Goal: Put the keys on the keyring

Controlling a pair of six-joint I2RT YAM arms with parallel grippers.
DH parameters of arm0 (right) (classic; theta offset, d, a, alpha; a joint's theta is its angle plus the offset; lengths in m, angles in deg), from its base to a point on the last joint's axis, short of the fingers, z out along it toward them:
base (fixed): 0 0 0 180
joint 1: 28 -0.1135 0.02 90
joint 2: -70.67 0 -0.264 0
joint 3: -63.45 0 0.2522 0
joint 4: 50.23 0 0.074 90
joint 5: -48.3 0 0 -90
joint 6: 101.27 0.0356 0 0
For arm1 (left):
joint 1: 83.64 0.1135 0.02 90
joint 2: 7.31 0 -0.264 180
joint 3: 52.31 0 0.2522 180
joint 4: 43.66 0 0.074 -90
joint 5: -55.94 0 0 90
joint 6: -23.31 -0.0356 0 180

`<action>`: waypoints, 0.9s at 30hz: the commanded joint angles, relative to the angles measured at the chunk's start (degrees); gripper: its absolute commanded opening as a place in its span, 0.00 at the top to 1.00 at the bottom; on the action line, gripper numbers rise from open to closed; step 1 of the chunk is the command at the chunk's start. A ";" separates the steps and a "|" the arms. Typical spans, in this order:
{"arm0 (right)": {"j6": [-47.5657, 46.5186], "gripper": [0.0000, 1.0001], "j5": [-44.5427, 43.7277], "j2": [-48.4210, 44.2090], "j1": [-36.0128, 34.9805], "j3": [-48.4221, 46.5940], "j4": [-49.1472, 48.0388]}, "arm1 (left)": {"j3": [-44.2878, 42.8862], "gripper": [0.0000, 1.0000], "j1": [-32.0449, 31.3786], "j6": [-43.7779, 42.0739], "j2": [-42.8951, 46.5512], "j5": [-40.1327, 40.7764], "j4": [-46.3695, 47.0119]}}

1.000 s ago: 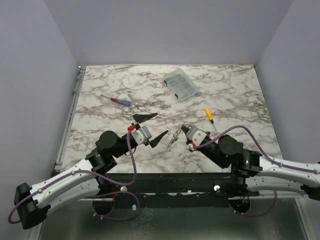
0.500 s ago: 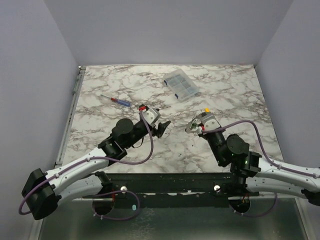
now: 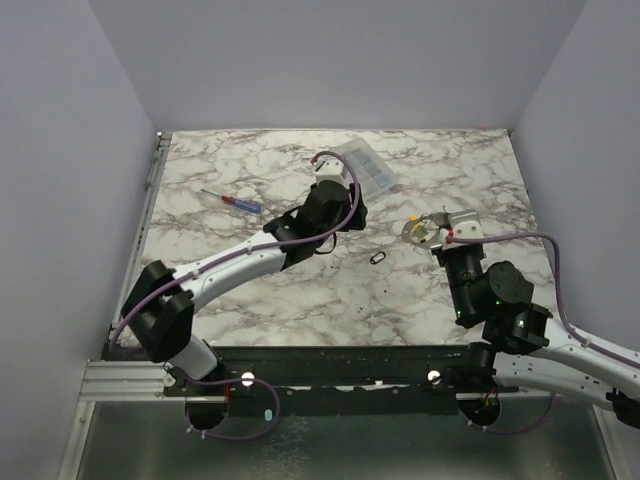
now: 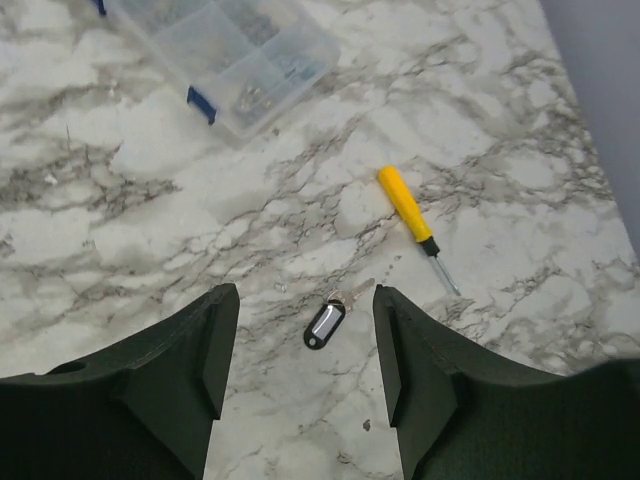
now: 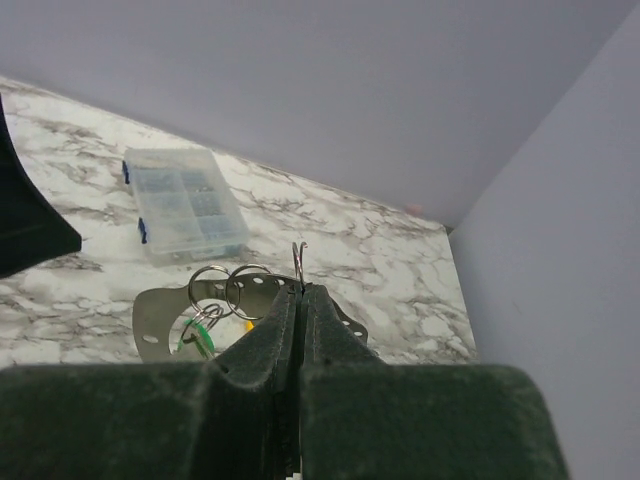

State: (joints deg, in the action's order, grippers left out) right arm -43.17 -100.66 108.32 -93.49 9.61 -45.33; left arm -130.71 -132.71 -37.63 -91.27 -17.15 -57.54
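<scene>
Farther over the white marble bench [image 3: 480, 170] than a second ago, the right black hand [image 5: 301, 294] is pressed together, pinching the thin silvery metal keyring [image 3: 413, 231] aloft; the left black hand [image 4: 305, 296] hangs spread above a small black key tag [image 4: 325, 324]

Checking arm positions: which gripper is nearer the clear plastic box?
Left. The left gripper hangs open at the near side of the clear plastic box; the right gripper, shut on the keyring, is farther off to its right.
</scene>
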 commanded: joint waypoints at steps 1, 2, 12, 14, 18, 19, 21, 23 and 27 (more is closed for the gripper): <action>3.43 0.99 -4.27 -3.76 0.45 -1.81 5.37 | -5.84 0.39 0.19 16.85 -10.23 5.25 -15.03; 4.02 0.99 -4.23 -4.28 0.43 -1.93 6.36 | -6.76 0.39 0.20 18.63 -11.85 4.51 -15.35; 11.68 0.99 -1.95 -5.93 0.39 -4.88 17.60 | -18.24 0.42 -2.15 25.15 -28.05 -1.80 -18.79; 12.37 0.99 -1.70 -6.54 0.34 -4.77 18.17 | -20.84 0.42 -3.26 26.04 -30.38 -0.57 -20.46; 13.12 0.99 -1.16 -7.17 0.42 -4.29 18.95 | -25.35 0.46 -5.20 27.49 -34.04 3.08 -23.84; 13.22 0.99 -1.14 -7.15 0.45 -4.24 18.97 | -26.50 0.46 -5.56 27.72 -34.82 4.10 -24.73; 13.41 0.99 -1.08 -7.08 0.39 -4.17 19.04 | -28.49 0.47 -6.33 27.91 -36.26 5.92 -26.30; 13.45 0.99 -0.82 -6.98 0.33 -4.08 19.06 | -30.06 0.48 -6.94 28.21 -37.55 7.79 -27.67; 13.79 0.99 -0.23 -7.00 0.42 -3.88 19.06 | -31.64 0.51 -7.31 28.41 -39.45 8.59 -28.59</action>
State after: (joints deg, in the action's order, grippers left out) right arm -30.52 -102.21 101.74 -93.18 6.35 -26.47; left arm -160.09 -139.86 -10.38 -128.47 -12.41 -82.46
